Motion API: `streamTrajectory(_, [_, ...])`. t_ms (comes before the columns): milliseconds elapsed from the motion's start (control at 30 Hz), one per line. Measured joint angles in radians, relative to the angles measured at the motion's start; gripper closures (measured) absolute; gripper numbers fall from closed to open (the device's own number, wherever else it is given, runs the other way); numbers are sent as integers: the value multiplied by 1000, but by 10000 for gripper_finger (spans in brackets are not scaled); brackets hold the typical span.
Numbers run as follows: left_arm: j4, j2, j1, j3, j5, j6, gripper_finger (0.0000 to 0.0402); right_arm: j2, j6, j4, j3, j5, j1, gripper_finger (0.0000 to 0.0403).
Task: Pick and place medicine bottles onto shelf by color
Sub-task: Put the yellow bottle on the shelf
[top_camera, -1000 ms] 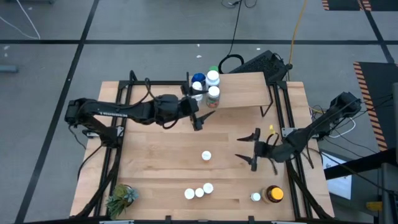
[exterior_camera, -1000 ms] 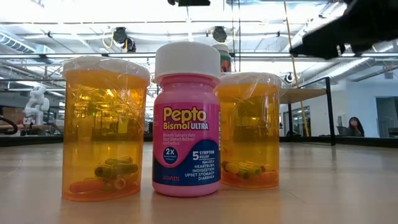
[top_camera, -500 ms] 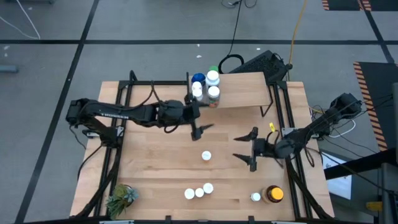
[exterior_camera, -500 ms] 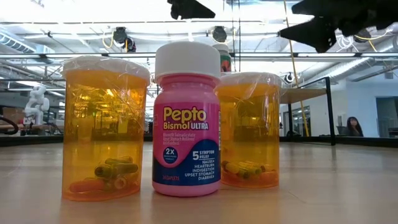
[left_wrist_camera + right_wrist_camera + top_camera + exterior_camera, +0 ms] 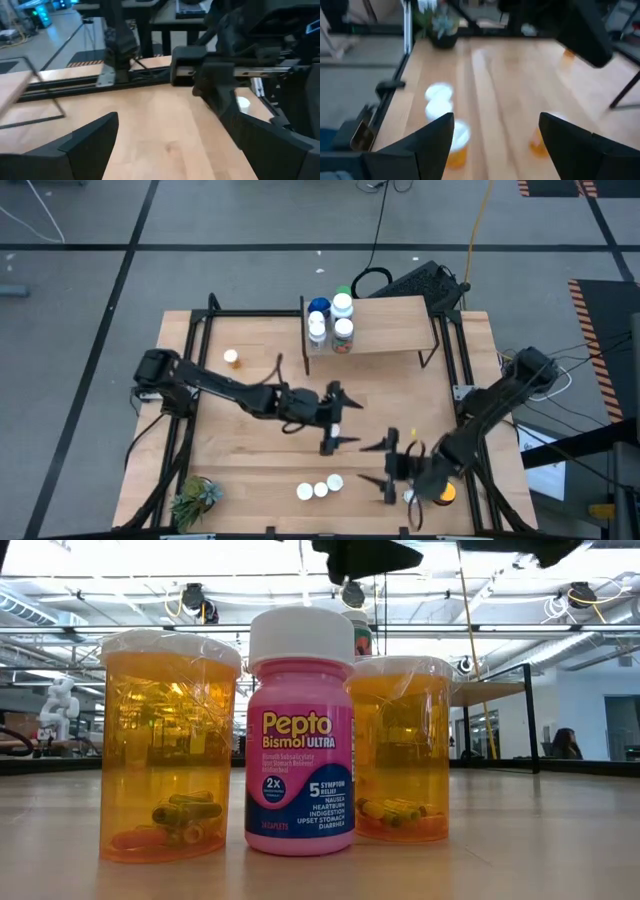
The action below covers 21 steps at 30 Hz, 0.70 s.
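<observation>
Several medicine bottles [image 5: 331,315] with white, blue and green caps stand on the left end of the shelf [image 5: 390,327]. My left gripper [image 5: 333,420] is open over the table's middle. A white-capped bottle [image 5: 337,428] shows under its body, mostly hidden. My right gripper [image 5: 381,465] is open, close to the near edge and pointing toward the left. It stands to the right of three white-capped bottles [image 5: 320,488], seen close in the low view as two orange bottles [image 5: 442,110] and a pink one.
An amber jar [image 5: 441,493] and a small white-capped bottle [image 5: 410,497] stand at the near right, behind my right gripper. One orange bottle [image 5: 231,357] stands at the far left. A plant [image 5: 195,500] sits at the near left corner.
My left gripper has left the shelf's left end and gone toward the near edge and a little right, ending over the lone white-capped bottle in the table's middle. My right gripper has gone toward the near edge and slightly left. Both have stayed open.
</observation>
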Motion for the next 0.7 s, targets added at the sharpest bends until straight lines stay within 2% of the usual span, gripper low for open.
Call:
streamTrajectory(167, [128,59,-41,0,2,3,9,46,292,-442,198,-13,68,125])
streamTrajectory(267, [167,84,-61,0,17,-3,9,45,443,-704,297,-89,100,126])
streamTrajectory(433, [290,142,-89,0,35,-3,9,9,613,-1035,399,-366,112,126])
streamTrajectory(600, [452,233,-96,0,28,-12,9,-30,734,-1186,403,-649,113,126])
streamTrajectory(700, [529,272,-96,0,25,-19,9,-48,789,-1247,404,-761,125,126])
